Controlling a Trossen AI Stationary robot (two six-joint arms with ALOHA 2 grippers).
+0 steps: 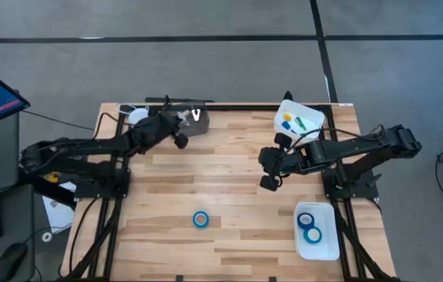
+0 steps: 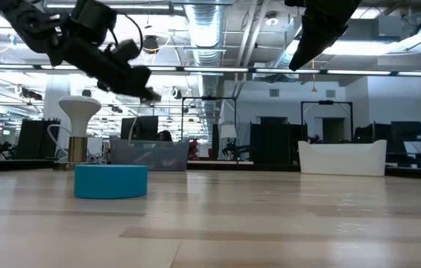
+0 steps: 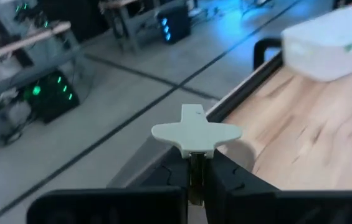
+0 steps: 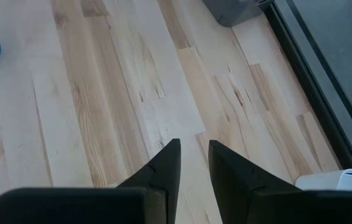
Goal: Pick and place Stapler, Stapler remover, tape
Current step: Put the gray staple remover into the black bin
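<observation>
Bright blue tape (image 1: 200, 219) ring, white core, flat on table (image 1: 229, 168)

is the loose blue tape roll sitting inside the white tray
No: the tape roll lies alone on the bare table, apart from the white tray.

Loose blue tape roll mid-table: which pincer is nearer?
Right. The right pincer hangs above the table, up-right of the tape roll. The left pincer is at the far edge over the grey bin, holding a white staple remover.

The left tool (image 3: 195, 163) is raised with its fingers clamped together, while the right tool (image 4: 194, 167) hangs with fingers slightly parted.
</observation>
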